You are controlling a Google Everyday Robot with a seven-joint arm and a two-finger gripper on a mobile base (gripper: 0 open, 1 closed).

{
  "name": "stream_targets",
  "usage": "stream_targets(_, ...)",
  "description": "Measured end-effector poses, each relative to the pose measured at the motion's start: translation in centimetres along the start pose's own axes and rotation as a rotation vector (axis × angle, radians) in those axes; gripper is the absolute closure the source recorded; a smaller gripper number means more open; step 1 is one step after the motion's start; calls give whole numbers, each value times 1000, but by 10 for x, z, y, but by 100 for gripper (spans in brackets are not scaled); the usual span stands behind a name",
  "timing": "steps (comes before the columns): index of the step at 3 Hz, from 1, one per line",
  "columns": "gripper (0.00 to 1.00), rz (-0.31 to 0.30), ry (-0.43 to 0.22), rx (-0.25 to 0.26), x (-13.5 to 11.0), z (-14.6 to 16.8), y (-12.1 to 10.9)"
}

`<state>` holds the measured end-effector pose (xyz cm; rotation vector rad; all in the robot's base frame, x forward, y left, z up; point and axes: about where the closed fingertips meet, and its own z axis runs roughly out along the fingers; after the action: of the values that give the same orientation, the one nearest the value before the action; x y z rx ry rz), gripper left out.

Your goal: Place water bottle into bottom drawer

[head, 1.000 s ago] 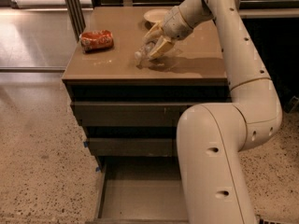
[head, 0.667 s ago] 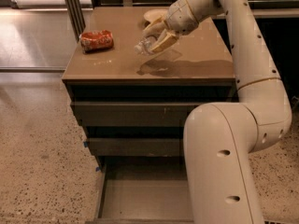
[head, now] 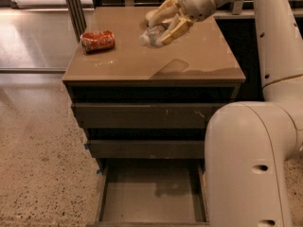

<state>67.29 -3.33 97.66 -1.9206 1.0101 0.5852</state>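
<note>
Raised above the cabinet (head: 189, 65), gripper (head: 156, 29) clasps one water bottle (head: 150, 36).

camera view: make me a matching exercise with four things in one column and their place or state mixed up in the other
Things
1. water bottle
2. crushed red can
3. bottom drawer
4. gripper

Place or state
a. pulled open, down by the floor
b. lying on its side on the left of the cabinet top
c. closed around something, raised over the cabinet top
d. held clear of the surface, white cap pointing left

Pairs: 1-d, 2-b, 3-a, 4-c
</note>
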Motion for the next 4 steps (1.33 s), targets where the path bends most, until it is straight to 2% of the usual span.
stream_targets(1, 100, 24, -7, -24, -38, -14, 25)
stream_targets(2, 100, 24, -8, 1, -38, -11, 17)
stream_targets(3, 100, 26, 11, -2, -39, -8, 15)
stream_targets(4, 100, 43, 54, 46, -57, -36, 28)
